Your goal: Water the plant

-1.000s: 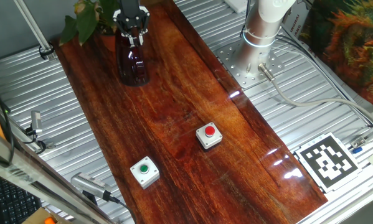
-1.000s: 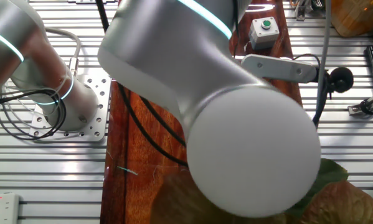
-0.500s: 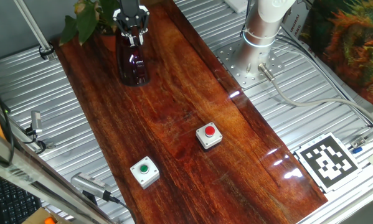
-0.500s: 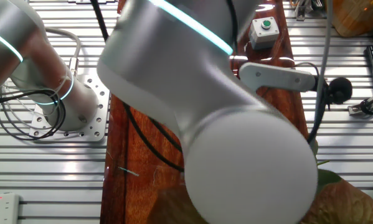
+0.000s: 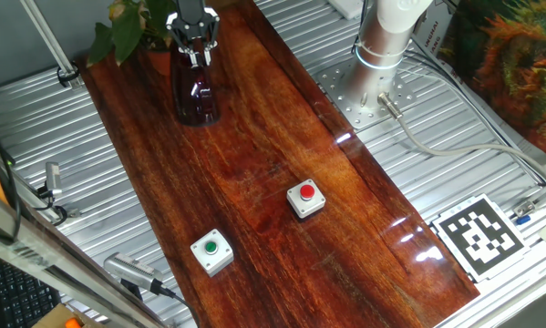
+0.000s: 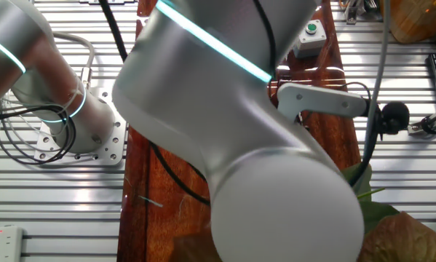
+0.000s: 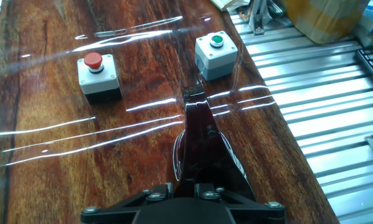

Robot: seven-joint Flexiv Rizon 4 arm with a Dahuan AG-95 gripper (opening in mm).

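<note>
The plant (image 5: pixel 118 25) shows broad green and yellowish leaves at the far left end of the wooden board; its pot is partly hidden behind the vessel I hold. Some of its leaves show at the lower right of the other fixed view (image 6: pixel 392 229). My gripper (image 5: pixel 192 47) is shut on the neck of a dark red translucent vessel (image 5: pixel 196 93), right beside the plant. In the hand view my gripper (image 7: pixel 195 188) holds the vessel (image 7: pixel 202 140), which points away along the board. I cannot tell whether the vessel's base touches the board.
A red button box (image 5: pixel 306 199) and a green button box (image 5: pixel 211 251) sit on the wooden board (image 5: pixel 282 137); both show in the hand view, red (image 7: pixel 94 67) and green (image 7: pixel 217 48). The arm base (image 5: pixel 382 55) stands right of the board. Ribbed metal table surrounds it.
The vessel and gripper have stayed in place in the fixed view. In the other fixed view the arm has turned, uncovering more of the plant's leaves.
</note>
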